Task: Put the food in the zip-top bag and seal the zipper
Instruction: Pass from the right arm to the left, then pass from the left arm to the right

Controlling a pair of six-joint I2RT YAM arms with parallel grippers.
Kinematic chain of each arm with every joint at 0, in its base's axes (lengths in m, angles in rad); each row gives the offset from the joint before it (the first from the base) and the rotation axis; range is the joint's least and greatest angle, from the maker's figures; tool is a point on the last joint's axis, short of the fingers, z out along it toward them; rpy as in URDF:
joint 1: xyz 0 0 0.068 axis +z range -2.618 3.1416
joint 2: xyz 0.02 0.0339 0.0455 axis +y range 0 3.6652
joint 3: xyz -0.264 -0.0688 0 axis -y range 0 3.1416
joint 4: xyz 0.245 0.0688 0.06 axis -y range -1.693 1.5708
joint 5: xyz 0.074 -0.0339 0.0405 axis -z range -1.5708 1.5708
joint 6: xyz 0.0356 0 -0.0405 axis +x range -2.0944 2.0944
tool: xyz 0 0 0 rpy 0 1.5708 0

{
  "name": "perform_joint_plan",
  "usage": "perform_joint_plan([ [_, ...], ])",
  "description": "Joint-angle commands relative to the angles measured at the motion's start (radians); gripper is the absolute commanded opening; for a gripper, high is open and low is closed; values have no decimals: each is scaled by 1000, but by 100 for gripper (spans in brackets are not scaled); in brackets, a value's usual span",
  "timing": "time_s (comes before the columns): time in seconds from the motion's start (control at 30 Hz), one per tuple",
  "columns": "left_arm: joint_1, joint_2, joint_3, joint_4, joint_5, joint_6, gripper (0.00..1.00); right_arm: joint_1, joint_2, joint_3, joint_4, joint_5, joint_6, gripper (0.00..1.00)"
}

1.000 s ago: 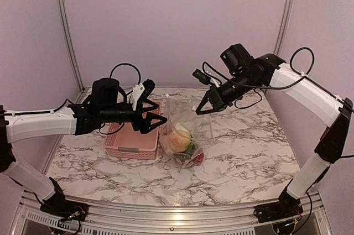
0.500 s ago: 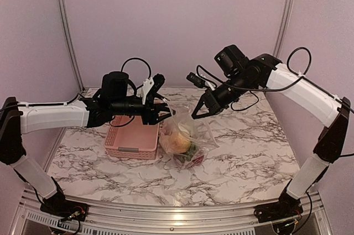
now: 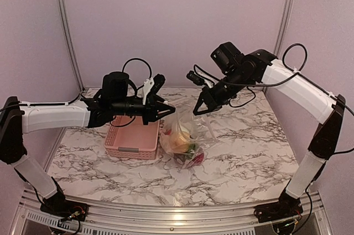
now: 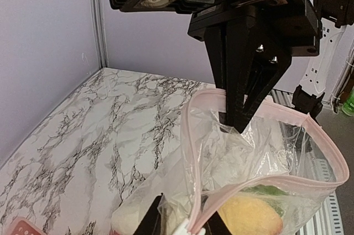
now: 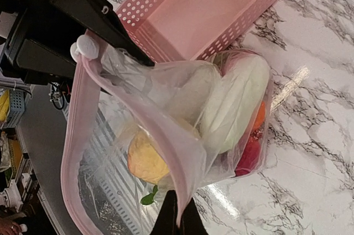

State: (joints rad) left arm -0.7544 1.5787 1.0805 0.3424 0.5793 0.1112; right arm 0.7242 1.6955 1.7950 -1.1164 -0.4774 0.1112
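Observation:
The clear zip-top bag [image 3: 194, 134] stands upright on the marble table, its mouth stretched between my two grippers. Its pink zipper [image 4: 191, 152] gapes open as a wide loop. The food lies inside: a yellow piece [image 5: 145, 160], a white oblong piece [image 5: 238, 108], a red one [image 5: 248, 157] and a bit of orange [image 5: 260, 116]. My left gripper [image 3: 164, 112] is shut on the bag's left corner, by the white slider [image 5: 86, 47]. My right gripper [image 5: 178, 213] is shut on the rim partway along one side.
A pink lattice basket [image 3: 133, 147] stands on the table just left of the bag, below my left arm, with nothing in it. Lilac walls with metal posts close in the back and both sides.
My left gripper has moved right from above the basket to the bag's left corner and closed on it. The right gripper, still holding the rim, has barely moved.

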Motion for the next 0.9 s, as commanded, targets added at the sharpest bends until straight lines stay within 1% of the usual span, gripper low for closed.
perform_joint_plan([
  [0.0, -1, 23, 17, 43, -11, -26, 17, 3, 39, 96, -61, 95, 10, 0],
  [0.1, -2, 35, 30, 51, -47, -51, 17, 8, 77, 210, -132, 158, 29, 8],
  [0.13, -1, 37, 35, 50, -56, -57, 17, 10, 86, 257, -154, 184, 39, 13],
  [0.2, -2, 41, 52, 25, -77, -62, 16, 17, 103, 352, -190, 212, 63, 19],
  [0.27, -1, 40, 80, -8, -97, -63, 15, 29, 103, 400, -187, 210, 103, 23],
  [0.3, -2, 39, 94, -31, -115, -65, 13, 44, 96, 395, -169, 202, 125, 24],
  [0.43, 0, 42, 148, -128, -168, -76, 12, 129, 77, 347, -91, 187, 177, 25],
  [0.57, -2, 42, 165, -167, -173, -103, 12, 186, 116, 347, -107, 206, 184, 28],
  [0.7, -2, 43, 177, -203, -172, -105, 11, 207, 152, 364, -151, 251, 194, 30],
  [0.87, 0, 24, 167, -225, -168, -105, 11, 206, 170, 405, -190, 351, 226, 27],
])
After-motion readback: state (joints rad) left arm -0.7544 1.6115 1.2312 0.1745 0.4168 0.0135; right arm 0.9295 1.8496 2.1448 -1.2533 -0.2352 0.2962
